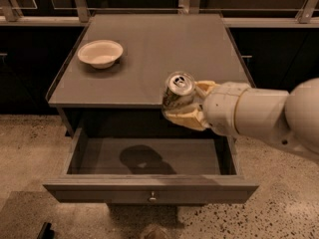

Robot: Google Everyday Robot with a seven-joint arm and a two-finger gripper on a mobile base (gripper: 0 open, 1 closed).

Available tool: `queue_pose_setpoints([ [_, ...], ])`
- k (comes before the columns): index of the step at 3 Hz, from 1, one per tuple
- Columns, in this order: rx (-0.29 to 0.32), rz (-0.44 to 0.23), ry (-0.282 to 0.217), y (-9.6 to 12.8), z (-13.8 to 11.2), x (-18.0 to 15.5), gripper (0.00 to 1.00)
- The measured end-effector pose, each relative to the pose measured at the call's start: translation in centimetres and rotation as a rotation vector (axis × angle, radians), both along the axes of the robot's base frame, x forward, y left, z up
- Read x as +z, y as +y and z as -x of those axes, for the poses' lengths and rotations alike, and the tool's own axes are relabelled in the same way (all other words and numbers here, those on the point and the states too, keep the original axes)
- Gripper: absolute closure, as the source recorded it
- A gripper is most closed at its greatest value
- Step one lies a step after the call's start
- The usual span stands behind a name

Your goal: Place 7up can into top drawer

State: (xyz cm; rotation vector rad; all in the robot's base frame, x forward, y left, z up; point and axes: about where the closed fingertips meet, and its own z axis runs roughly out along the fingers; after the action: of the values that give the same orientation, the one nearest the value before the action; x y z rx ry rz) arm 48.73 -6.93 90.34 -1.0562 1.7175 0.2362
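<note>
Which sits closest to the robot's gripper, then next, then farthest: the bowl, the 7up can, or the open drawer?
The gripper hangs over the front edge of the table.
1. 7up can: held in it.
2. Top drawer: open, just below.
3. Bowl: back left on the table.

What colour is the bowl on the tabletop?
Cream bowl, camera view. The gripper holds the 7up can above the top drawer.

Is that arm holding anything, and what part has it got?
Yes: the gripper is shut on the 7up can, its fingers clamped on the can's sides, leaving the silver top free. It hangs above the open top drawer.
</note>
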Motion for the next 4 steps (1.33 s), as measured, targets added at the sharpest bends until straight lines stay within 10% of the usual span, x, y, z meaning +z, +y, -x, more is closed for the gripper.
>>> queue_pose_setpoints([
  [4,-0.195,-0.139,0.284,-4.0,-0.3,-17.7,1.0],
])
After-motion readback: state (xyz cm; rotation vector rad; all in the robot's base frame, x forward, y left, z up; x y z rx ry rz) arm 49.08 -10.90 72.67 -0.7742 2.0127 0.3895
